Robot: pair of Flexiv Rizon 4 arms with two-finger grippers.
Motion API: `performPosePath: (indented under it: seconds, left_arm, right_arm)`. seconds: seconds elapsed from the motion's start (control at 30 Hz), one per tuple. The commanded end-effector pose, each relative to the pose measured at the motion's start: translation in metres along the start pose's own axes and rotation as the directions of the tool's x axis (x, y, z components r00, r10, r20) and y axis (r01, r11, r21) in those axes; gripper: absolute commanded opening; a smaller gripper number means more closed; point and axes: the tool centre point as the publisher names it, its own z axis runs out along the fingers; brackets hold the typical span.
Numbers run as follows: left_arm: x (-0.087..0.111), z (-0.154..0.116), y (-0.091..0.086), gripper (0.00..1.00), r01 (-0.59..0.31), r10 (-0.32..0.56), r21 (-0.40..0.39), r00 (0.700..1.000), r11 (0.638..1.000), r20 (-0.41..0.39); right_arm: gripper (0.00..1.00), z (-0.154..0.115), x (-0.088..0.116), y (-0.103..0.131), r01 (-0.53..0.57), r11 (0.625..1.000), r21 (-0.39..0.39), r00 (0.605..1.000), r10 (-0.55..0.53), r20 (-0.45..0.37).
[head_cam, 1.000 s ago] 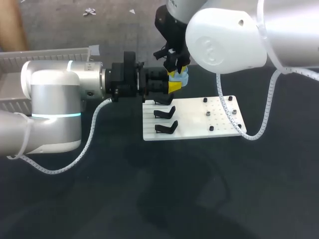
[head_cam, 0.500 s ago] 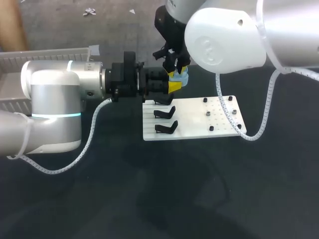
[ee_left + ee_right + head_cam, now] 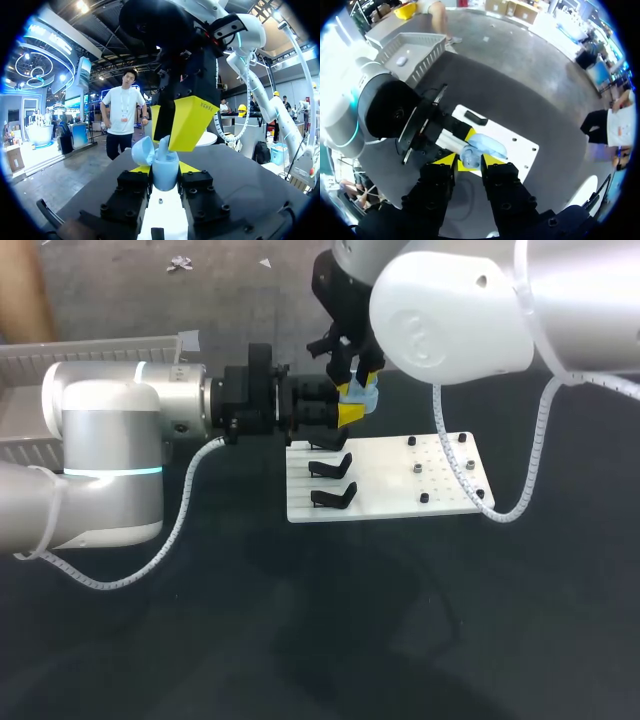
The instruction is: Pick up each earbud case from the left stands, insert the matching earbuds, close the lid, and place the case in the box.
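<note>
1. Dark counter (image 3: 300, 620) lies below. The left tool (image 3: 350, 412) pinches a pale blue plastic earbud case (image 3: 165, 172), lid hinged open.
2. Directly above it, the right tool (image 3: 468, 162) pinches a small pale blue earbud (image 3: 163, 144) at the case's mouth.
3. Best lowered straight, stem lined up with its socket, and released only once seated.
4. Against a second ago, the right tool has barely shifted and the case sits unmoved.

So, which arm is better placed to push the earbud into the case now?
Right, probably. The right tool grips the earbud directly over the open earbud case, while the left tool is occupied holding that case.
</note>
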Motion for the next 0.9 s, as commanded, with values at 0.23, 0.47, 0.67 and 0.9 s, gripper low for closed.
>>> performPosePath:
  seconds: [0.23, 0.47, 0.67, 0.9]
  left_arm:
    - [0.001, 0.0, -0.002, 0.0, -0.005, 0.005, -0.008, 1.0, 1.0, 0.005]
    - [0.001, 0.0, -0.002, 0.0, -0.005, 0.005, -0.008, 1.0, 1.0, 0.005]
    - [0.001, 0.0, -0.002, 0.0, -0.005, 0.005, -0.008, 1.0, 1.0, 0.005]
    - [0.001, 0.0, -0.002, 0.0, -0.005, 0.005, -0.008, 1.0, 1.0, 0.005]
  right_arm:
    - [0.28, -0.018, -0.007, 0.001, -0.01, 1.0, -0.006, 0.999, 0.011, 0.039]
    - [0.26, -0.029, 0.003, 0.004, -0.018, 1.0, 0.003, 0.999, 0.018, 0.045]
    - [0.25, -0.034, 0.02, 0.009, -0.038, 0.999, 0.002, 0.999, 0.038, 0.035]
    - [0.2, -0.022, 0.029, 0.003, -0.086, 0.996, 0.005, 0.996, 0.086, -0.001]
